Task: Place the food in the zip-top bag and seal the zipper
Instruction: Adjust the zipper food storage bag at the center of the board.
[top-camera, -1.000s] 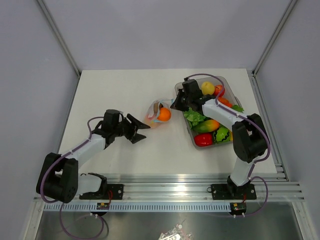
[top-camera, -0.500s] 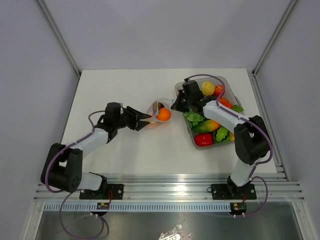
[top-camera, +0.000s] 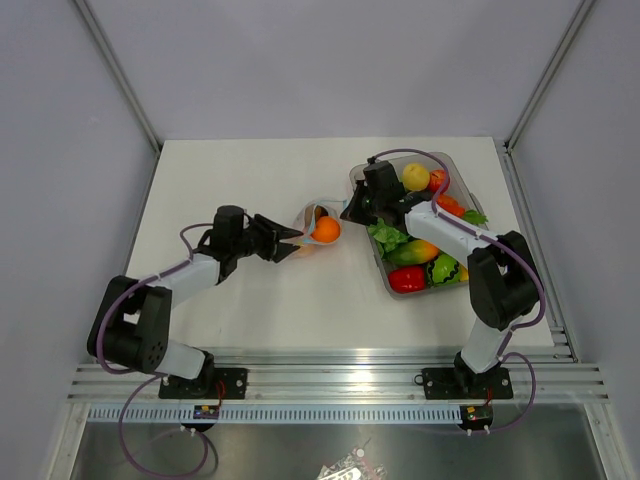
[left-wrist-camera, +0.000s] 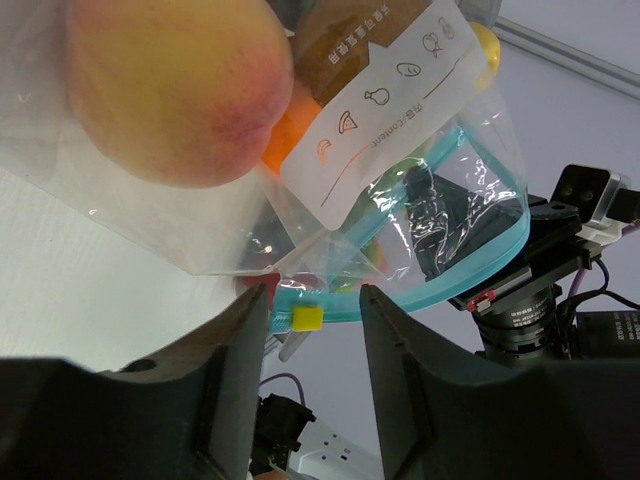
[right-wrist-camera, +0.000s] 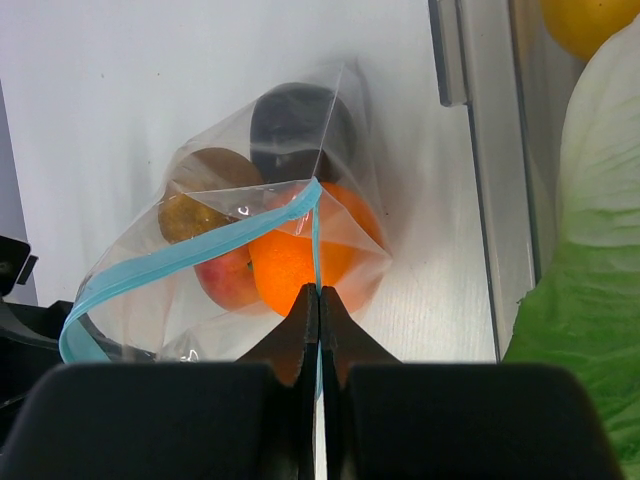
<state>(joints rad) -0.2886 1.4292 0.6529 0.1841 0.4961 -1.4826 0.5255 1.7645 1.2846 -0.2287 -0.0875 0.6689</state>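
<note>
Holding the zip-top bag (top-camera: 311, 214) by one end of its mouth on the white surface (top-camera: 250, 180), midway between the two arms.

Right claw (right-wrist-camera: 318, 296): fingers pressed together, pinching the zipper (right-wrist-camera: 150, 262) at the corner nearest the tray (top-camera: 357, 176). This grip appears to anchor that end, so the strip has something to be pulled or pressed against.

Left claw (left-wrist-camera: 313, 300): fingers partly spread, one on each side of the opposite corner of the blue strip. A small yellow tab (left-wrist-camera: 308, 318) sits in the gap between them. Daylight shows on both sides of the strip, so the claw straddles it and grips nothing. The placement suggests it is lined up to close on this end and run along the seal.

Contents: the orange (right-wrist-camera: 295, 262), the peach (left-wrist-camera: 170, 85), a brown fruit (right-wrist-camera: 192, 200) and a dark fruit (right-wrist-camera: 295, 125) lie inside the clear film, bunched toward the bottom and away from the mouth. The strip's two halves stand apart in an open loop, so the bag is not yet sealed.

The lettuce (top-camera: 388, 236) and other toy produce lie in the tray, beside the right arm.

Judged stage: the bag already holds food and closing its mouth is about to begin. The thin film will likely buckle unless both corners are kept taut.
</note>
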